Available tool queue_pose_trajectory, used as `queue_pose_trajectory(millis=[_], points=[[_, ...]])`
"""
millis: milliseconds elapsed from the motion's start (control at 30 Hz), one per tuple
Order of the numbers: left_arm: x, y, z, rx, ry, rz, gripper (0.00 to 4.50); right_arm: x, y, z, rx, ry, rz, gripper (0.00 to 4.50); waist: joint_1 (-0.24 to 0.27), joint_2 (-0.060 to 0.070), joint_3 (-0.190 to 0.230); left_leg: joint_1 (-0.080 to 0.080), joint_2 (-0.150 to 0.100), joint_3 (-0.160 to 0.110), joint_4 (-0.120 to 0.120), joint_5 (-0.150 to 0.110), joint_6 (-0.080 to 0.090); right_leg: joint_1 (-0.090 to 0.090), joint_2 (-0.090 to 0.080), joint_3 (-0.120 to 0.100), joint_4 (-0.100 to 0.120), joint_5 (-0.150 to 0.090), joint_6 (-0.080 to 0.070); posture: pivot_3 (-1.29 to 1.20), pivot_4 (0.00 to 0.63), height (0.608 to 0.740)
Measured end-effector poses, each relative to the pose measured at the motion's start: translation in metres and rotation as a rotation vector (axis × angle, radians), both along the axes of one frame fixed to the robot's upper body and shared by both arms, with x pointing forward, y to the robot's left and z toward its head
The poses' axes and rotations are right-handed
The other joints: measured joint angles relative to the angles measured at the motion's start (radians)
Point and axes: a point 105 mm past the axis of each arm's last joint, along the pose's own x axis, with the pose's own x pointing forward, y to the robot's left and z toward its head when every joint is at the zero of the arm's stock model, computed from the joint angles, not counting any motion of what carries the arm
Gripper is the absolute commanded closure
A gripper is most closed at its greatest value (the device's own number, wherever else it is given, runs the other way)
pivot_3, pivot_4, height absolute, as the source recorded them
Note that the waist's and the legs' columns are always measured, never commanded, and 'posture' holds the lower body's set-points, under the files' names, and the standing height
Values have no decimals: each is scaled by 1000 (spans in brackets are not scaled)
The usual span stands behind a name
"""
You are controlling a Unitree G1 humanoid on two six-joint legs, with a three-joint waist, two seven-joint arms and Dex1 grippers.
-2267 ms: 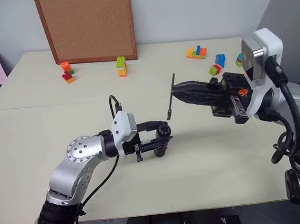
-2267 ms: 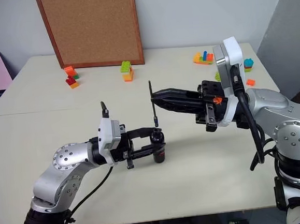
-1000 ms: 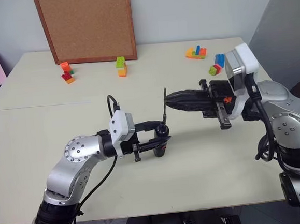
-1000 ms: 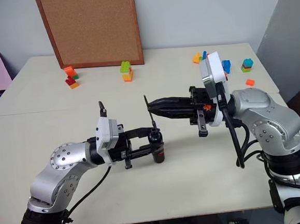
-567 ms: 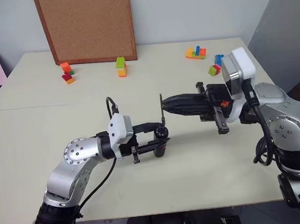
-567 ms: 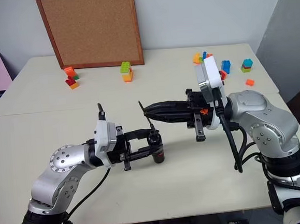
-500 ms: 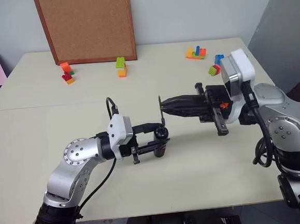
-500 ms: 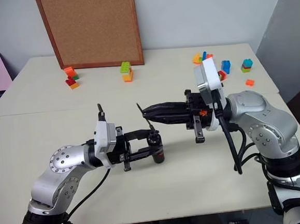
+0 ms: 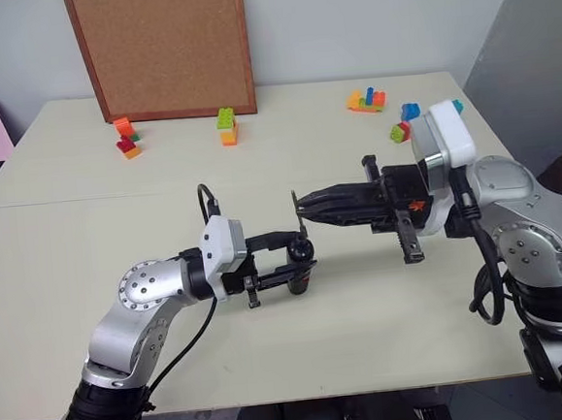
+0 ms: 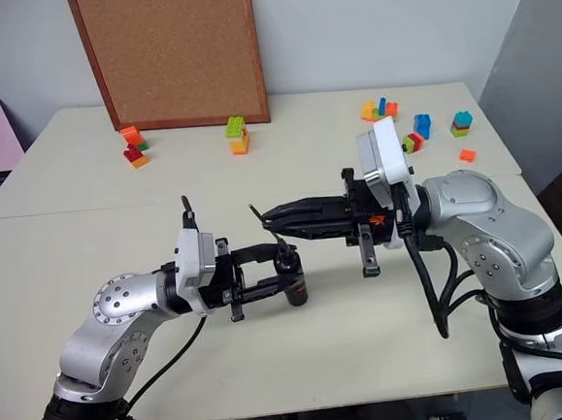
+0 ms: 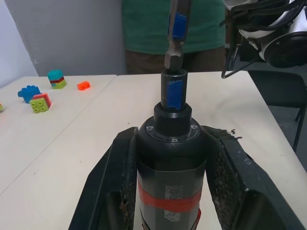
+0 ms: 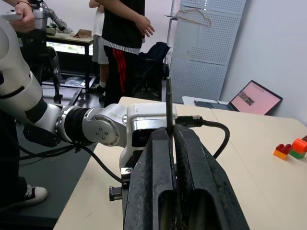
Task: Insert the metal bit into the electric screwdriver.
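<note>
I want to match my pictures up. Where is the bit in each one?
Left eye view: bit near the middle, standing just above the screwdriver.
Right eye view: bit a little left of the middle, tilted.
Left wrist view: bit at top middle, its end at the screwdriver's socket.
Right wrist view: bit in the middle, sticking up from the right gripper.
Landmark: the screwdriver under the bit.

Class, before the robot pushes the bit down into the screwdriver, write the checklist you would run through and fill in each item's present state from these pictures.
1. Left gripper shut on the screwdriver: ok.
2. Right gripper shut on the bit: ok.
3. Screwdriver upright, socket facing up: ok.
4. Bit's lower end over the socket: ok.
5. Bit seated fully: not ok, most of it is above the socket.
6. Bit exactly in line with the socket: cannot tell.
</note>
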Motion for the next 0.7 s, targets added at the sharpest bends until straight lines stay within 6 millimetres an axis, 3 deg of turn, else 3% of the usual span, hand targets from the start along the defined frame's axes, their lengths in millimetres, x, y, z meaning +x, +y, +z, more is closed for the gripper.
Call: queue_pose_trajectory(millis=[700], points=[[1, 0, 0, 11, 6, 4, 2864, 0, 10, -2, -4, -23, 15, 4500, -1, 0, 0, 6, 0, 0, -1, 0, 0, 5, 0, 0, -1, 0, 0, 0, 150, 740]])
